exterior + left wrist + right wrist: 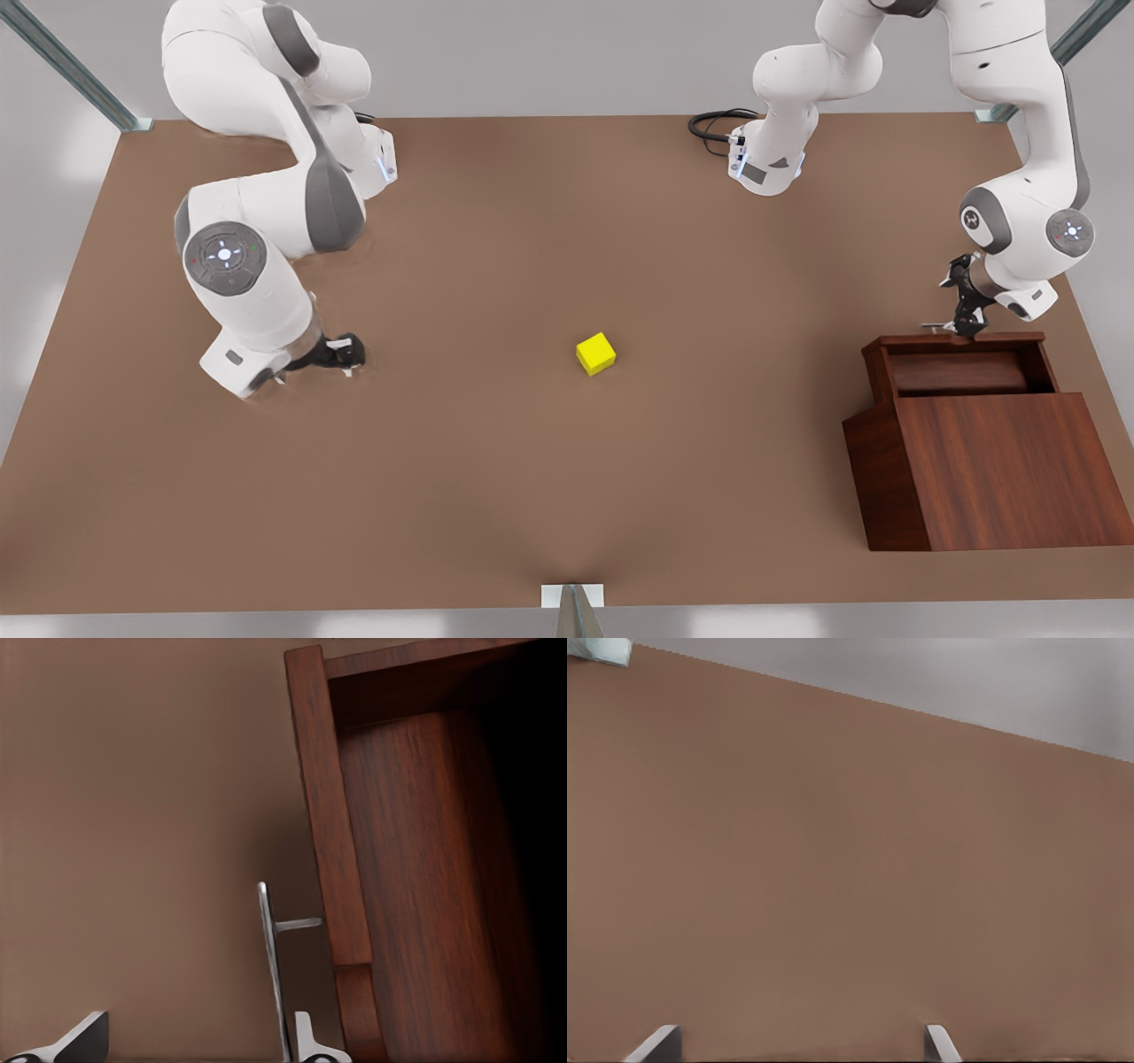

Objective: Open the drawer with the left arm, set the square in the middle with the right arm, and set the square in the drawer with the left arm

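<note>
**Drawer open, cube mid-desk, last transfer pending**

Near edge of the front view: bare brown desk [478, 496]. The dark wood cabinet [1001, 470] sits at the front view's right.

Middle ground: the yellow square [595, 354] rests alone on the open desk, roughly central, well apart from both arms and from the cabinet. Judged placed in the middle, so step 2 looks done.

At about the same depth, on the front view's left, the right claw [341, 354] sits low over the desk, well away from the square. Right wrist view shows its 2 fingertips [656, 1043] spread wide with only bare desk between them: released, holding nothing. This arm waits.

Further back, on the front view's right: the drawer [961, 368] stands pulled out of the cabinet, cavity visible and empty. Step 1 looks done.

The left claw [961, 319] is at the drawer's far face. Left wrist view shows the silver handle [273, 970] between its fingers [306, 1041], fingers spread, one just beside the bar. Reads as released, or close to it.

Left to do, by my reckoning: the left arm leaves the handle, crosses to the square, grips it and drops it in the drawer.
</note>
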Controlling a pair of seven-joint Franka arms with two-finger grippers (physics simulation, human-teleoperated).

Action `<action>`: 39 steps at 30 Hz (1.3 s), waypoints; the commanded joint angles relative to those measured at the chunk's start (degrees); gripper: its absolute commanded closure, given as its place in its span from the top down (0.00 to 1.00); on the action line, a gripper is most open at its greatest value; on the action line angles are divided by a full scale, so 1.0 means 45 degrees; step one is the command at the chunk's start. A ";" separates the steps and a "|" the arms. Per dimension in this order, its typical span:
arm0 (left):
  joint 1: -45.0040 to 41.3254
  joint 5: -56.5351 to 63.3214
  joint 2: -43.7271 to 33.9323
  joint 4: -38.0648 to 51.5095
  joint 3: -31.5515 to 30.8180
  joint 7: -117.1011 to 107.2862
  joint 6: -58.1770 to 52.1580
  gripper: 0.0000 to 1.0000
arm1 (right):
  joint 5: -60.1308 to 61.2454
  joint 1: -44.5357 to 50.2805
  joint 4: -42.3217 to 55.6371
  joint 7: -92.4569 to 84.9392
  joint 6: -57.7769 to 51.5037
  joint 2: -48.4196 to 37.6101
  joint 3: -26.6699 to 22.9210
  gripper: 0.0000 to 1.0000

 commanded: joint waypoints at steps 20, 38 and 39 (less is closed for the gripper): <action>-0.0024 -0.0035 -0.0654 0.0234 -0.0174 -0.0550 -0.2169 1.00 | 0.2108 0.0793 -0.3893 -0.1822 0.1229 -0.2499 -0.3511 1.00; -0.4613 0.2035 0.7002 1.1097 -1.1385 1.2956 -0.3401 1.00 | 0.2147 0.0773 -0.3893 -0.1822 0.1248 -0.2285 -0.3511 1.00; -0.4633 0.2016 0.7003 1.0801 -1.1365 1.5053 -0.3225 1.00 | 0.2147 0.0773 -0.3873 -0.1822 0.1248 -0.2285 -0.3511 1.00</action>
